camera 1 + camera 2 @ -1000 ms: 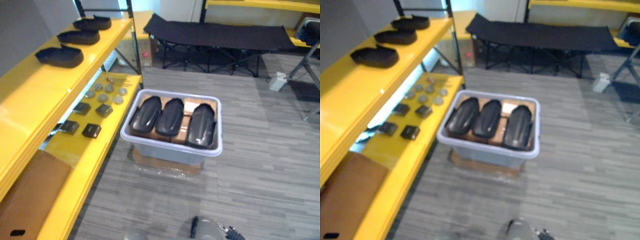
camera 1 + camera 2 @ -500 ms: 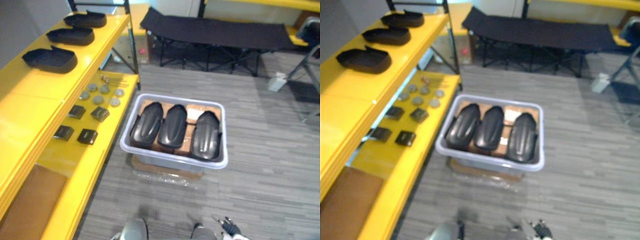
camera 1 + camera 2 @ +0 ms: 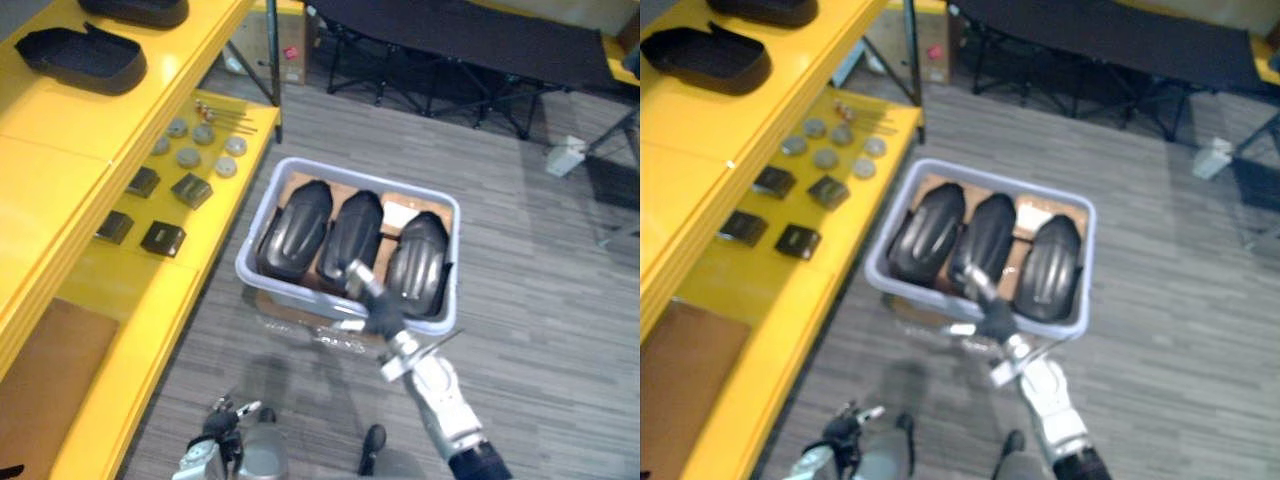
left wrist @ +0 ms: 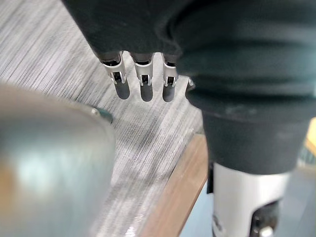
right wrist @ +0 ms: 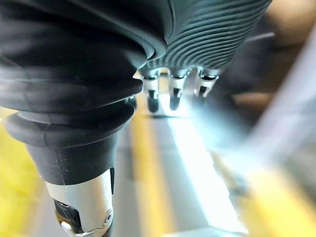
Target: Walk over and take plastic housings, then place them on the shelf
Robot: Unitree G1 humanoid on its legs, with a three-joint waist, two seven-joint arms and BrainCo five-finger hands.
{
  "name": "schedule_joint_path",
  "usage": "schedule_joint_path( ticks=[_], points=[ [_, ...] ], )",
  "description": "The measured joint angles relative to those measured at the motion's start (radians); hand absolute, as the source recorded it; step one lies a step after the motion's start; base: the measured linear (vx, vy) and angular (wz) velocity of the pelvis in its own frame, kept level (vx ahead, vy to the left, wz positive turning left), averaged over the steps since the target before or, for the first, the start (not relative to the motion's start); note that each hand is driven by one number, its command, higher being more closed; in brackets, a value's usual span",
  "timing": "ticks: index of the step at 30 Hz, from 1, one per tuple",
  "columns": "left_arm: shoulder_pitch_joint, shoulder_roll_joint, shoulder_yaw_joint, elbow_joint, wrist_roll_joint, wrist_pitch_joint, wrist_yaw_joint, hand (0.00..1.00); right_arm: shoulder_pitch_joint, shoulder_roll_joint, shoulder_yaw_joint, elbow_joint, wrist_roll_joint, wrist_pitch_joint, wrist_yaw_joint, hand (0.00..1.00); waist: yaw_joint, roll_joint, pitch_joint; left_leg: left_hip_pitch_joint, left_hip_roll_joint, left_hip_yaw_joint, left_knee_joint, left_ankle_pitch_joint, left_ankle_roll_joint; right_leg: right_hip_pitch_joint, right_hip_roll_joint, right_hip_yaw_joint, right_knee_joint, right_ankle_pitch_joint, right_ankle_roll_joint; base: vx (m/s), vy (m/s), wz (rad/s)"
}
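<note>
Hovering: my right hand (image 3: 374, 303), fingers straight and empty, at 6 o'clock rim of bin (image 3: 250, 255). Three housings (image 3: 350, 235) side by side inside. My left hand (image 3: 222, 425), fingers relaxed, empty, at 7 o'clock. Shelf (image 3: 60, 180), 9 o'clock.

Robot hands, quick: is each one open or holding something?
Left robot hand: open, holding nothing.
Right robot hand: open, holding nothing, at the grey bin.

The right hand (image 5: 173, 91) has its fingers straight; past them, a blurred pale strip (image 5: 197, 168) runs between yellow bands (image 5: 143, 163).
</note>
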State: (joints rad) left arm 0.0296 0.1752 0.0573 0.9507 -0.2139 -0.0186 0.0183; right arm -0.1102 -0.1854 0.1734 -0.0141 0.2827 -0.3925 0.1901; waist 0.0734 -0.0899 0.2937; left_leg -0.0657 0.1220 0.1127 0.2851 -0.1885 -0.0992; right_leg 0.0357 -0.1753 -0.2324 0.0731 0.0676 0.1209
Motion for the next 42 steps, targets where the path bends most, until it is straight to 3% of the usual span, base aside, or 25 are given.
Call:
schedule_joint_path(
  ticks=[2, 5, 9, 12, 15, 20, 22, 27, 30, 34, 42],
  points=[
    [0.025, 0.020, -0.001, 0.004, 0.045, 0.001, -0.004, 0.00, -0.079, -0.046, -0.119, -0.014, 0.083, 0.004, -0.058, 0.00, -0.010, -0.015, -0.001, 0.019, 0.010, 0.039, 0.007, -0.012, 0.003, -0.006, 0.009, 0.043, -0.007, 0.017, 0.000, -0.13, 0.034, -0.72],
    [0.054, 0.026, 0.001, 0.001, 0.076, -0.008, -0.033, 0.00, -0.185, -0.123, -0.258, -0.014, 0.173, 0.054, -0.189, 0.00, -0.010, -0.021, 0.000, -0.020, 0.038, 0.101, 0.097, -0.069, 0.011, -0.036, 0.025, 0.106, -0.035, 0.028, 0.000, -0.18, 0.011, -0.75],
    [0.020, 0.051, -0.042, -0.043, 0.063, -0.066, -0.076, 0.00, -0.219, -0.175, -0.309, 0.026, 0.166, 0.165, -0.364, 0.00, -0.035, -0.010, 0.044, -0.145, 0.069, 0.100, 0.215, -0.099, 0.013, -0.109, 0.046, 0.102, -0.054, 0.027, 0.001, -0.20, -0.022, -0.26],
    [-0.032, 0.053, -0.051, -0.089, 0.053, -0.107, -0.081, 0.00, -0.219, -0.173, -0.350, 0.108, 0.131, 0.210, -0.471, 0.00, -0.020, -0.011, 0.105, -0.213, 0.074, 0.059, 0.252, -0.097, 0.015, -0.148, 0.055, 0.093, -0.053, 0.037, 0.003, -0.16, -0.021, 0.11],
    [-0.087, 0.053, -0.073, -0.116, 0.052, -0.131, -0.077, 0.00, -0.238, -0.168, -0.396, 0.195, 0.126, 0.216, -0.572, 0.00, 0.000, -0.014, 0.153, -0.279, 0.075, 0.029, 0.277, -0.082, 0.023, -0.183, 0.059, 0.064, -0.055, 0.059, -0.002, -0.09, -0.006, 0.18],
    [-0.121, 0.051, -0.080, -0.110, 0.055, -0.155, -0.059, 0.00, -0.396, -0.201, -0.468, 0.475, 0.135, 0.232, -0.685, 0.00, 0.020, -0.018, 0.169, -0.334, 0.066, 0.007, 0.301, -0.081, 0.024, -0.214, 0.057, 0.044, -0.051, 0.071, 0.003, 0.00, 0.010, 0.11],
    [-0.124, 0.052, -0.077, -0.109, 0.054, -0.157, -0.040, 0.00, -0.450, -0.247, -0.466, 0.575, 0.137, 0.257, -0.698, 0.00, 0.028, -0.016, 0.170, -0.353, 0.060, 0.001, 0.307, -0.081, 0.025, -0.230, 0.054, 0.039, -0.046, 0.071, 0.003, 0.01, 0.025, 0.15],
    [-0.127, 0.050, -0.067, -0.015, 0.018, -0.146, -0.020, 0.00, -0.596, -0.380, -0.435, 0.799, 0.158, 0.333, -0.700, 0.00, 0.039, 0.031, 0.203, -0.376, 0.037, -0.016, 0.304, -0.073, 0.036, -0.249, 0.035, 0.015, -0.027, 0.067, 0.010, 0.00, 0.015, 0.11],
    [-0.130, 0.040, -0.058, -0.005, 0.013, -0.145, -0.021, 0.00, -0.633, -0.412, -0.414, 0.868, 0.172, 0.369, -0.717, 0.00, 0.051, 0.037, 0.206, -0.395, 0.031, -0.016, 0.295, -0.064, 0.042, -0.279, 0.028, 0.013, -0.011, 0.065, 0.010, -0.03, -0.011, 0.05],
    [-0.139, 0.023, -0.060, 0.011, -0.026, -0.146, -0.034, 0.00, -0.695, -0.474, -0.402, 0.948, 0.177, 0.428, -0.713, 0.00, 0.053, 0.065, 0.224, -0.403, 0.013, -0.015, 0.280, -0.051, 0.053, -0.303, 0.008, 0.009, 0.017, 0.057, 0.014, -0.05, -0.003, 0.05],
    [-0.140, 0.006, -0.081, 0.013, -0.070, -0.170, -0.053, 0.00, -0.771, -0.521, -0.375, 1.055, 0.175, 0.441, -0.688, 0.00, 0.064, 0.089, 0.235, -0.428, -0.002, -0.014, 0.270, -0.029, 0.054, -0.348, -0.011, 0.006, 0.051, 0.045, 0.014, -0.04, -0.007, 0.02]
  ],
)
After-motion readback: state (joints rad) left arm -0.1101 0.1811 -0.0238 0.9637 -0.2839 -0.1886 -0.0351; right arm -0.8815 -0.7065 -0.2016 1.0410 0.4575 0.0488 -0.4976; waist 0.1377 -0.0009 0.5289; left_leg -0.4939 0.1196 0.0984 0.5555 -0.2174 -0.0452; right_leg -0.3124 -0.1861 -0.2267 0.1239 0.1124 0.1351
